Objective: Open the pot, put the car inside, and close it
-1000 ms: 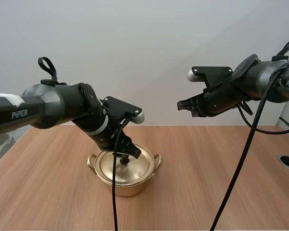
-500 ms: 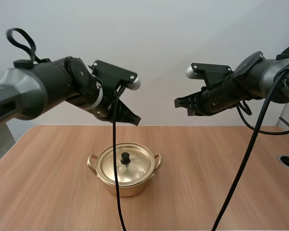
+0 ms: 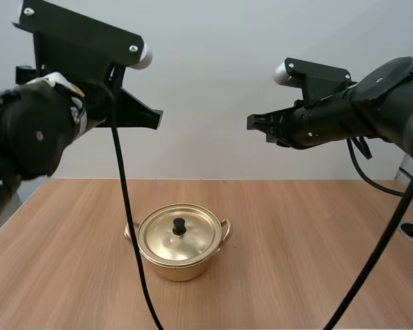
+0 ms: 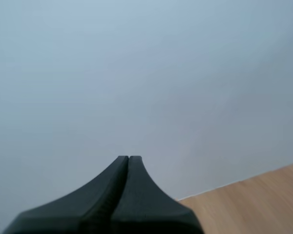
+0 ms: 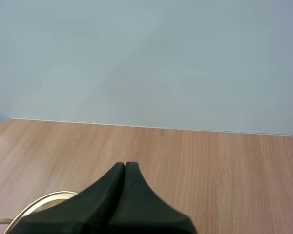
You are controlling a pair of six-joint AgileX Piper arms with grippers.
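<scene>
Pot: a golden pot (image 3: pixel 180 260) stands upright on the wooden surface (image 3: pixel 310 265), a little left of its middle in the high view, with a small handle on each side.
Lid: the lid (image 3: pixel 164 239) sits on the pot and closes it, its black knob (image 3: pixel 179 224) at the centre.
Left end effector: the left end effector (image 3: pixel 157 118) hangs high above the surface, up and left of the pot and well apart from it. Its fingers are pressed together into one dark wedge, with nothing held.
Right end effector: the right end effector (image 3: pixel 252 124) hangs high, up and right of the pot, its tips pointing left. Its fingers are together and empty.
</scene>
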